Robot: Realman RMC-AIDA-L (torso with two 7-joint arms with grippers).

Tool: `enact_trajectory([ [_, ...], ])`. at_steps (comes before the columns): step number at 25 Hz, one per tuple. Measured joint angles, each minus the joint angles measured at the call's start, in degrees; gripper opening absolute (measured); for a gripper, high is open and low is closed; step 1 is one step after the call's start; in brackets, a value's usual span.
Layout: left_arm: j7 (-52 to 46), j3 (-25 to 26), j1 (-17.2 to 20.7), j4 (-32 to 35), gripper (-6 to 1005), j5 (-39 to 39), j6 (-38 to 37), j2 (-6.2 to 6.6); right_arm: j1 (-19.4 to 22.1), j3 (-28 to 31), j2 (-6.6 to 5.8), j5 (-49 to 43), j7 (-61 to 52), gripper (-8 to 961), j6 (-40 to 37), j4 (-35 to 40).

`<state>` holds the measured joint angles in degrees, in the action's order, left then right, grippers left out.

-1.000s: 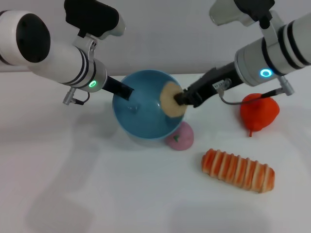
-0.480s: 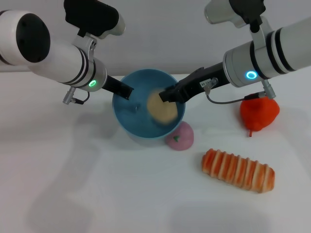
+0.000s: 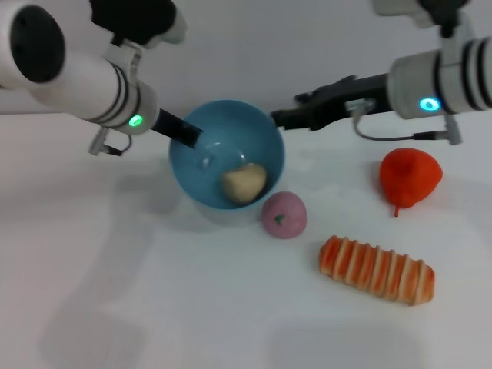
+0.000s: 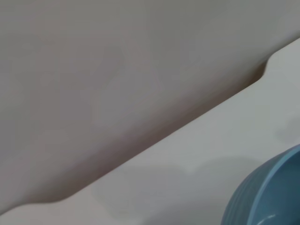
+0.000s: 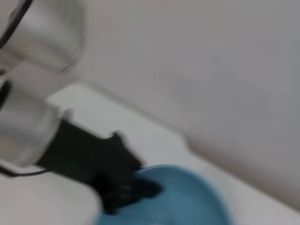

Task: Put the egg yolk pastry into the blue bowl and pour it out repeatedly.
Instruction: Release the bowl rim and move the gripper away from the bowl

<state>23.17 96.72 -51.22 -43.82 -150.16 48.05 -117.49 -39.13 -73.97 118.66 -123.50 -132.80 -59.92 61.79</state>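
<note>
Head view: the small round pale beige egg yolk pastry (image 3: 244,183) has been released and now lies inside the smooth light blue plastic bowl (image 3: 192,173), low against its near wall. The right claw (image 3: 278,119) has been pulled back from the bowl, up past its far-right rim; it holds nothing, its fingers partly spread. The left claw (image 3: 187,135) stays clamped on the bowl's far-left rim, bowl tilted toward the camera. Placement is judged done; setting the bowl upright on the white tabletop (image 3: 154,292) is likely next. A pink-mauve ball (image 3: 284,214) sits just right of the bowl and could be struck.
</note>
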Motion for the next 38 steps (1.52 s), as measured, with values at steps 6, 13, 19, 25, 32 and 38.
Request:
enact_trajectory([
  [6, 0.00, 4.85, -0.47, -3.34, 0, -5.51, 7.99, 0.08, 5.87, 1.79, -0.11, 1.18, 0.62, 516, 2.61, 3.85],
  [13, -0.37, 4.96, -0.82, -3.44, 0, -8.09, 14.10, 0.16, 9.49, 2.86, 0.18, 4.63, 4.20, 516, 4.05, 5.57],
  [19, -0.42, 4.99, -0.36, -1.82, 0, -8.48, 15.30, -0.23, 11.73, 3.32, 0.06, 14.46, 14.88, 516, 3.98, 5.77],
  [25, -0.34, 2.99, -0.57, 1.61, -1, -8.41, 14.49, -0.33, 12.18, 3.27, -0.05, 16.82, 17.05, 516, 4.07, 5.73],
  [32, -0.68, 0.92, -1.24, 4.10, 0, -8.28, 12.98, -0.46, 12.02, 3.23, -0.05, 16.57, 17.41, 516, 4.20, 5.54],
  [38, -3.11, 0.10, -0.65, 4.55, 0, -8.62, 9.49, -0.46, 12.17, 3.24, -0.01, 16.81, 17.70, 517, 4.20, 5.73],
])
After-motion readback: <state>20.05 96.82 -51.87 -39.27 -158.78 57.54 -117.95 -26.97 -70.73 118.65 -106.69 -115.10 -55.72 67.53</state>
